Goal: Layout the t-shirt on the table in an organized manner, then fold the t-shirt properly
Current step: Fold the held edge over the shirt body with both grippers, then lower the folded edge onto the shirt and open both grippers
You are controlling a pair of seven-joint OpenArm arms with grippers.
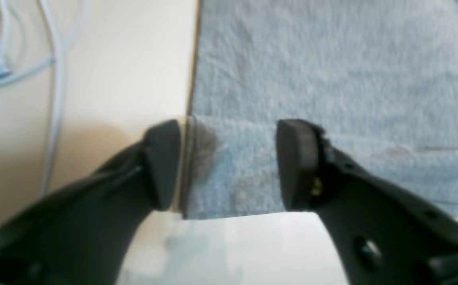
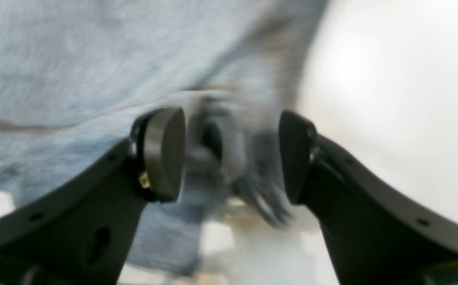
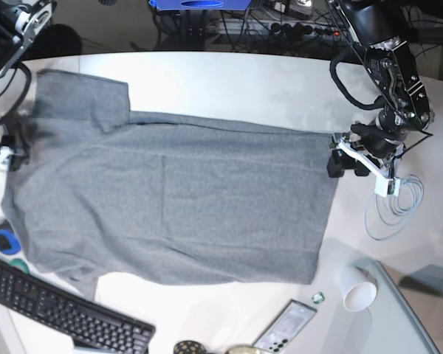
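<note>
The t-shirt (image 3: 177, 199) lies spread across the white surface (image 3: 244, 81), one sleeve flat at the far corner, the bottom hem near the left tool (image 3: 347, 164). That tool (image 1: 229, 164) stands wide, straddling the hem edge without pinching it. The right tool (image 2: 231, 154) is also wide, bunched cloth loose between its pads. Closing carelessly could drag the cloth into fresh wrinkles, or snag the coiled cable (image 3: 391, 210) nearby

Floor: beyond the desk's far edge we see a dark floor (image 3: 133, 29).
Cables: we see tangled cords and a power strip (image 3: 280, 28) there.
Light: bright, even.
</note>
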